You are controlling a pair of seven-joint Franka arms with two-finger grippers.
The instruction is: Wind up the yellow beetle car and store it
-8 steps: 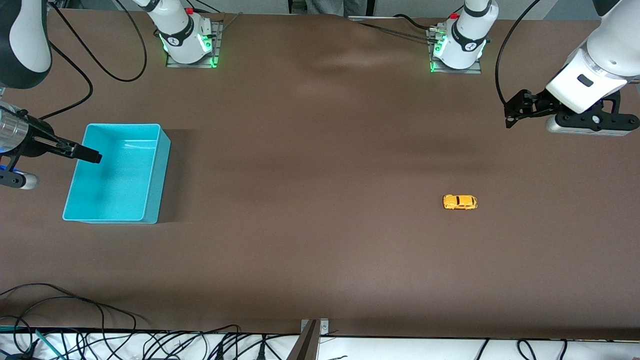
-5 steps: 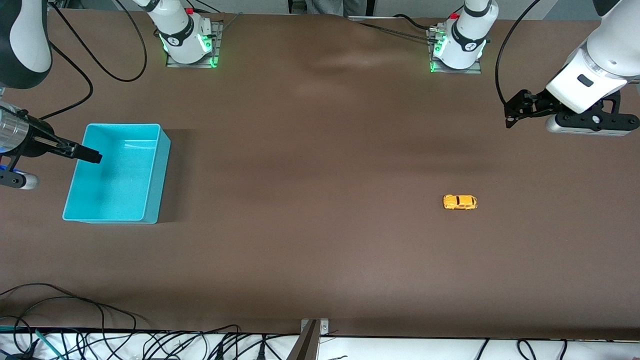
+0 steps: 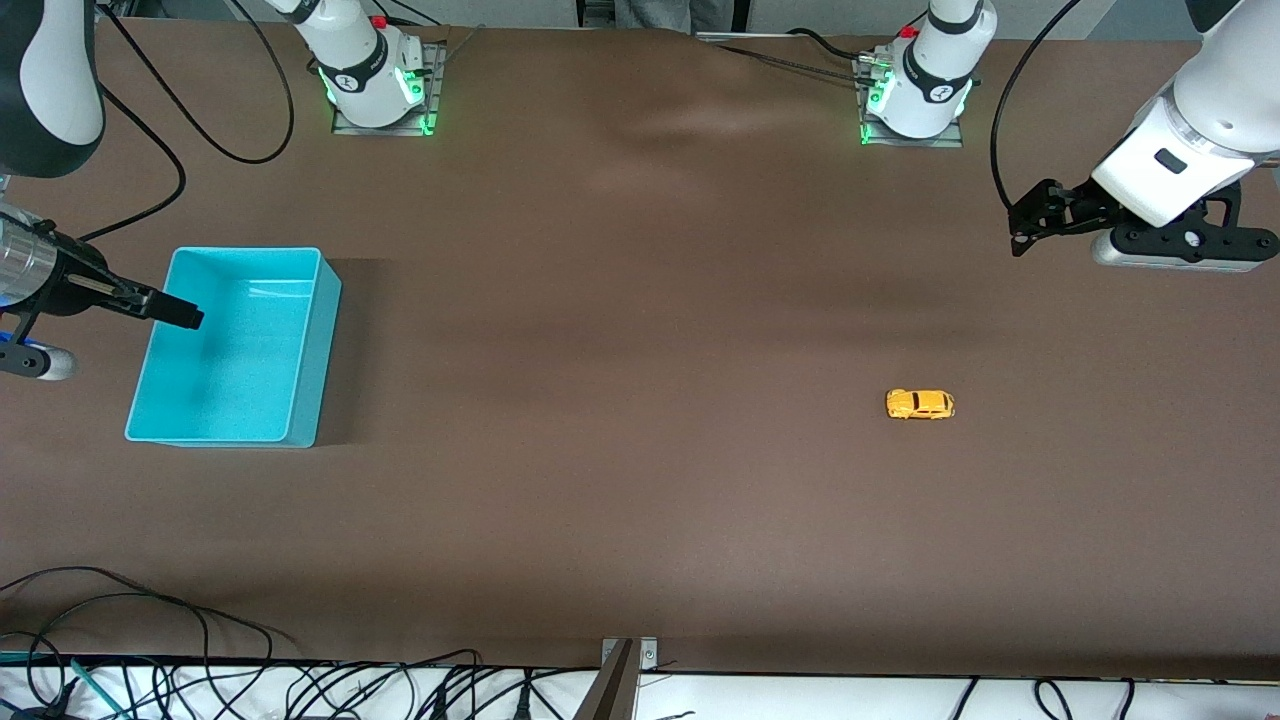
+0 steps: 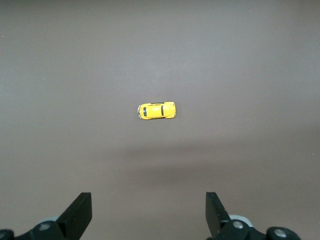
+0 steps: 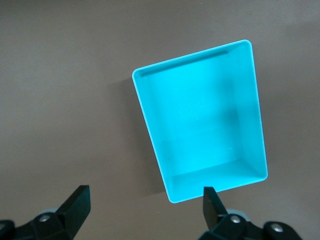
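The broad brown matte counter [image 3: 640, 450] carries everything shown. My two white arms hang raised above it, one at each end. Toward my right arm's end stands a rectangular turquoise plastic bin [image 3: 300, 400], open-topped with nothing inside. My right claw [image 3: 185, 314] hangs over the bin's outer edge, its dark fingers [image 5: 75, 205] spread wide and gripping nothing, the bin [image 5: 150, 120] showing in its wrist view. My left claw [image 3: 1020, 230] hangs over bare counter at my left arm's end, fingers [image 4: 80, 215] likewise spread wide around nothing. The tiny yellow-orange beetle-shaped toy car with dark windows [image 3: 920, 404] sits on its wheels on the open counter toward my left arm's end, well apart from the bin and touching neither claw; it shows in the left wrist view [image 4: 156, 110].
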